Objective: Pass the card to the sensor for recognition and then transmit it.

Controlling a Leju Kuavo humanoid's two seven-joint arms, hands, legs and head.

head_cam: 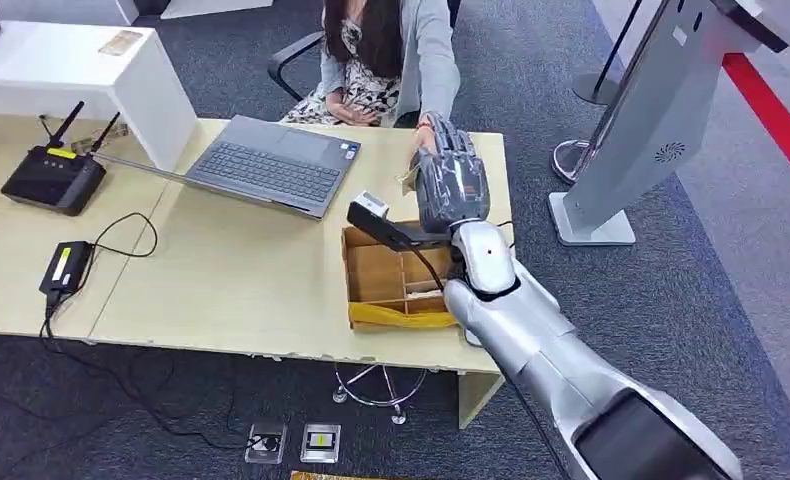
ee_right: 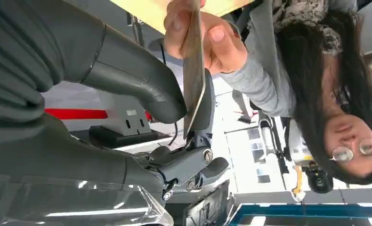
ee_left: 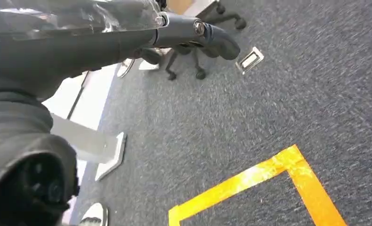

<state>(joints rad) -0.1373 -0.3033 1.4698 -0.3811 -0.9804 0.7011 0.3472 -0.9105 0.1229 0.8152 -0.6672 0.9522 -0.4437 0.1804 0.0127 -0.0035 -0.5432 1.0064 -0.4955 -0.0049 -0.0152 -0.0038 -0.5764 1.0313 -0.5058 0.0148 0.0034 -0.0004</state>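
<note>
Pale matt wood-look table (head_cam: 241, 280), a brown cardboard box (head_cam: 376, 275) on it. Rough grey carpet floor (ee_left: 269, 113). The right arm's (head_cam: 531, 340) shell is glossy silver; the laptop (head_cam: 266, 165) is matt grey.

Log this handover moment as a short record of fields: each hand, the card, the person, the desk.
right hand: reached out over the far desk edge, thumb and fingers pinching the card
card: upright between the robot's thumb and a finger, its other end gripped by the person's hand
person: seated behind the desk, arm stretched toward the robot
left hand: hanging over grey carpet with yellow floor tape, holding nothing visible
desk: carries a laptop, a router and an open wooden box
</note>
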